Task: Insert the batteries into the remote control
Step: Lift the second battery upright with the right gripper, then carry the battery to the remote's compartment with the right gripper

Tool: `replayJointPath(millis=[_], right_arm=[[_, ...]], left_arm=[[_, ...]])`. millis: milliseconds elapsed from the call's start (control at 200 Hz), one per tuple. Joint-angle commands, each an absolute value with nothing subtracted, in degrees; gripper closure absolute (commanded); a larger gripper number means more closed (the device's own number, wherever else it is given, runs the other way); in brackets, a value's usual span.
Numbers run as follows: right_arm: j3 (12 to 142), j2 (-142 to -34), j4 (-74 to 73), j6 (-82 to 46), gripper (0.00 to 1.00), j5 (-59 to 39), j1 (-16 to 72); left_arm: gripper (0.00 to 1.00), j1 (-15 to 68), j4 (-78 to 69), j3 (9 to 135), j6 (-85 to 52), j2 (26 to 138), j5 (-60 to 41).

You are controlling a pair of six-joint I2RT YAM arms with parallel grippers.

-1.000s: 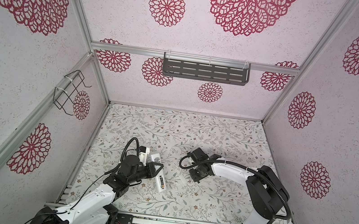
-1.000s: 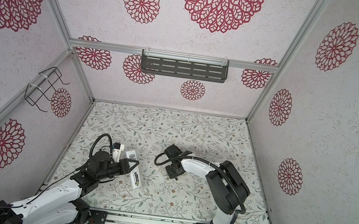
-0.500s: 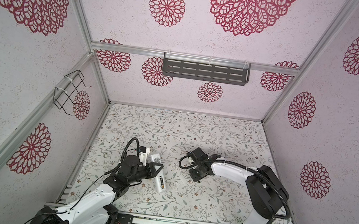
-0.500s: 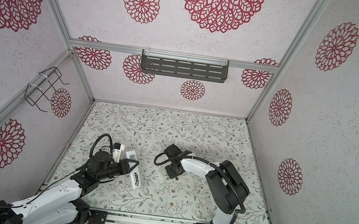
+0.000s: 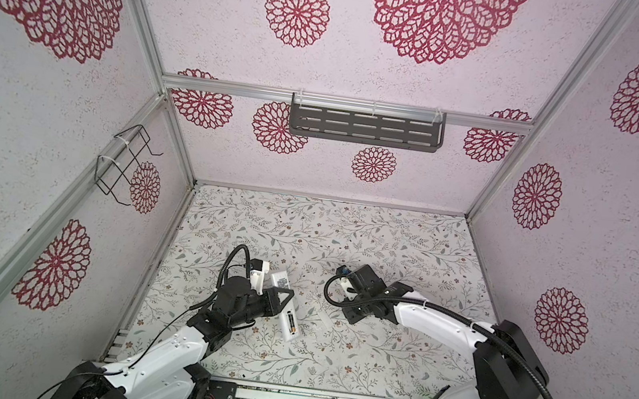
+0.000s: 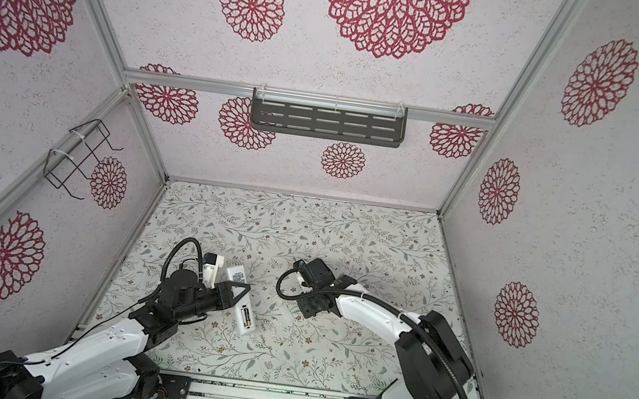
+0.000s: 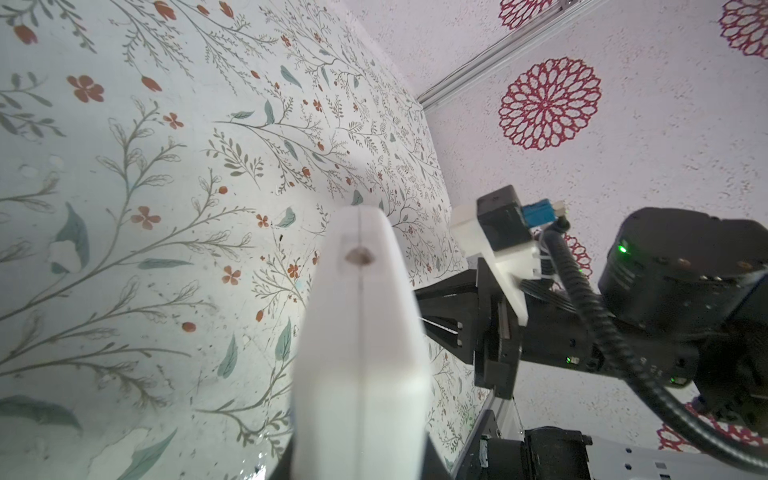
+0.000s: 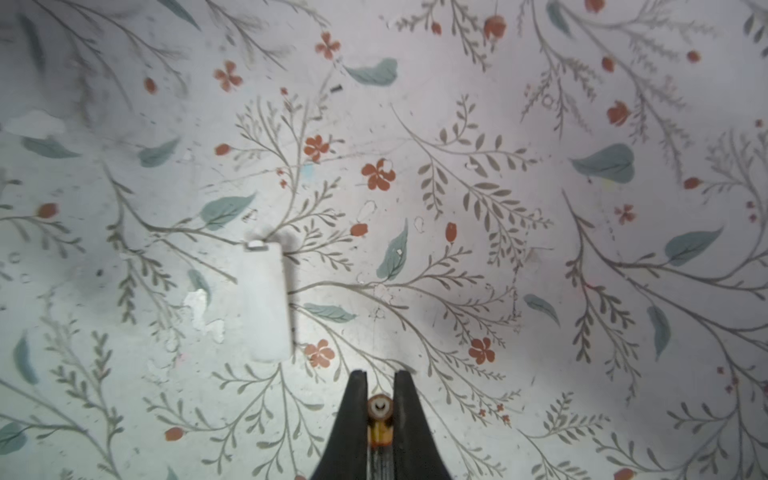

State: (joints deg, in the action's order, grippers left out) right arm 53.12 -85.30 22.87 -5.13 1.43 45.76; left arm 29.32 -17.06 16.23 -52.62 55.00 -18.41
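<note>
remote control [image 5: 285, 282] — clamped mid-length in left hand [image 5: 282, 299]; battery [image 8: 379, 409] — pinched in right hand [image 8: 380, 377], near its tips

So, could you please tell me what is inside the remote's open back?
One battery lies in the remote, with a bare slot seemingly beside it. The left fingers cover the remote's middle, hiding anything there.

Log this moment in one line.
left gripper: shut on remote control | right gripper: shut on battery | other battery: in remote control | cover: on table
</note>
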Motion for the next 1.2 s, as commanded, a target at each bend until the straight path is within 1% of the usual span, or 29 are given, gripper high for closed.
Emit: replayJointPath(millis=[0,330,475,635,790,926,1191], right_arm=[[51.8,-80.2,18.4,-3.6,1.00,-0.2,46.3],[45.9,-66.4,5.7,-4.4,1.00,-8.3,46.7],[45.1,-63.0,2.0,-5.5,1.00,-11.1,46.8],[40.5,-59.8,-9.1,-9.7,1.00,-14.8,47.3],[37.4,-59.3,-18.8,-12.7,1.00,-16.2,48.1],[38.1,-60.3,-21.6,-13.4,1.00,-16.7,49.1],[36.9,-63.4,-30.1,-18.7,1.00,-15.2,51.6]], left_arm=[[0.98,29.9,-21.9,17.1,-53.7,55.4,-17.2],[0.98,29.9,-26.2,18.7,-55.5,57.8,-15.0],[0.98,29.9,-28.2,19.2,-56.9,58.7,-14.7],[0.98,29.9,-31.7,19.4,-59.6,59.5,-14.6],[0.98,30.0,-33.0,19.7,-60.6,59.9,-14.4],[0.98,30.1,-33.4,19.7,-60.7,60.1,-14.2],[0.98,30.3,-34.6,19.6,-61.4,60.6,-13.8]])
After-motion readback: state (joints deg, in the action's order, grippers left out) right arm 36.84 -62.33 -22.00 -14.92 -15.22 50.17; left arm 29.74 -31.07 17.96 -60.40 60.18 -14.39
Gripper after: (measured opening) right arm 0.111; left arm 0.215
